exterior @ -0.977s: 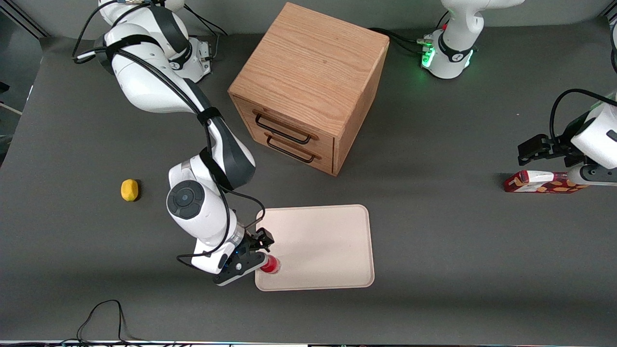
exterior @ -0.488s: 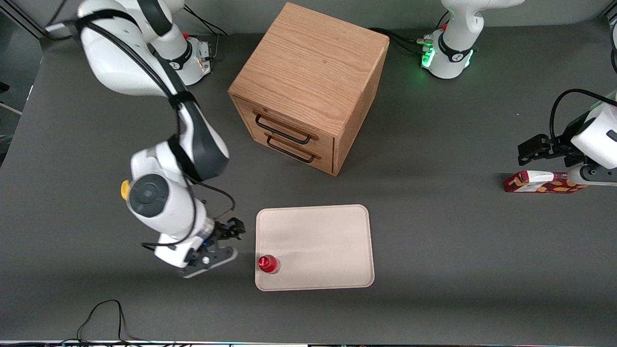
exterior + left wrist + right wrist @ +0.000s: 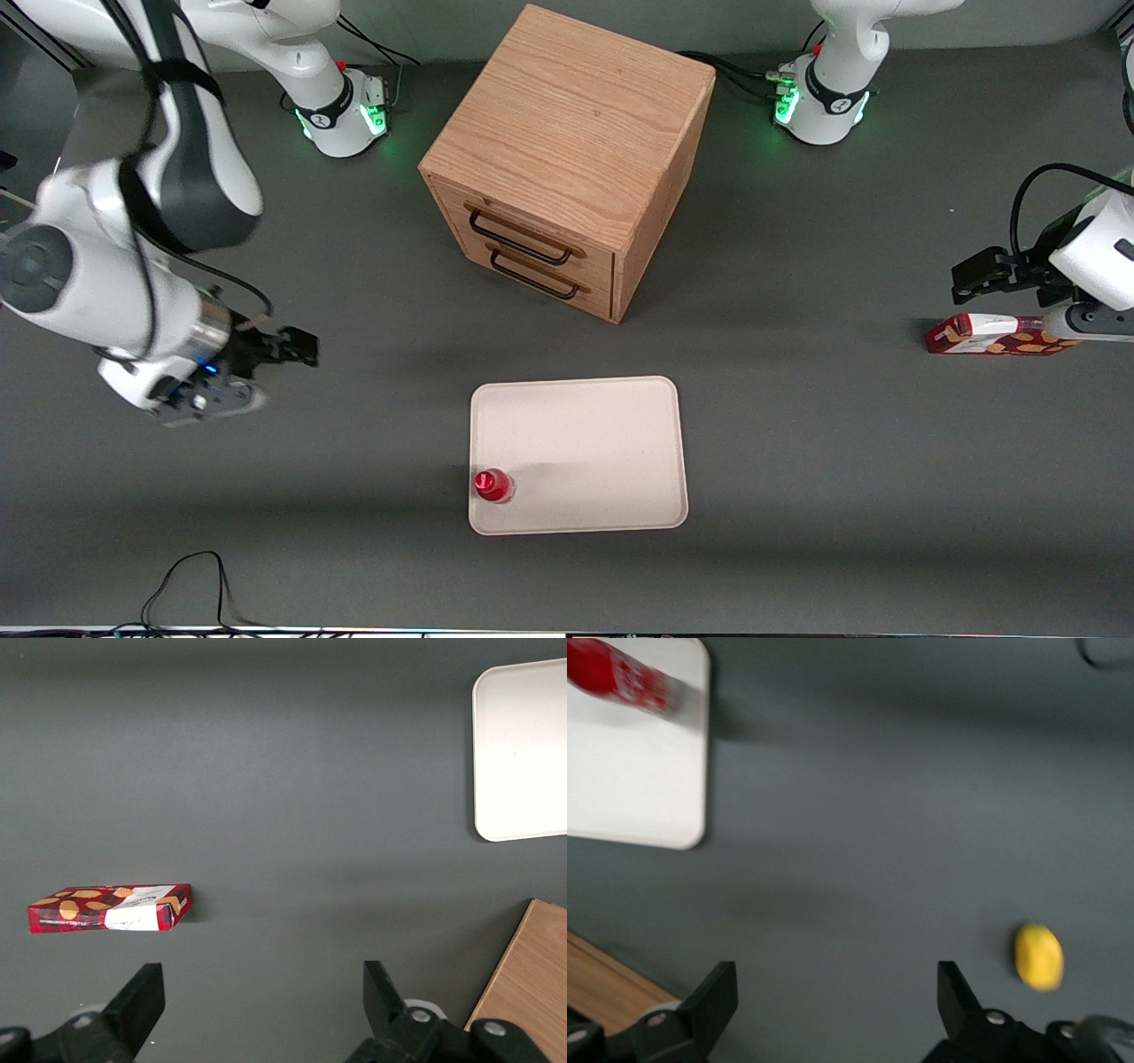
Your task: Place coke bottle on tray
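The coke bottle (image 3: 493, 485) stands upright on the cream tray (image 3: 585, 443), in the tray's corner nearest the front camera on the working arm's side. Its red cap faces up. My right gripper (image 3: 299, 347) is open and empty, well apart from the tray toward the working arm's end of the table, above the bare mat. In the right wrist view the bottle (image 3: 620, 675) shows on the tray (image 3: 629, 771), and the open gripper (image 3: 837, 997) holds nothing between its fingers.
A wooden two-drawer cabinet (image 3: 567, 159) stands farther from the front camera than the tray. A yellow lemon (image 3: 1037, 957) lies on the mat near my gripper; the arm hides it in the front view. A red patterned carton (image 3: 992, 335) lies at the parked arm's end.
My gripper has let go of the bottle and moved away from the tray toward the working arm's end of the table, rising. The bottle stays upright on the tray.
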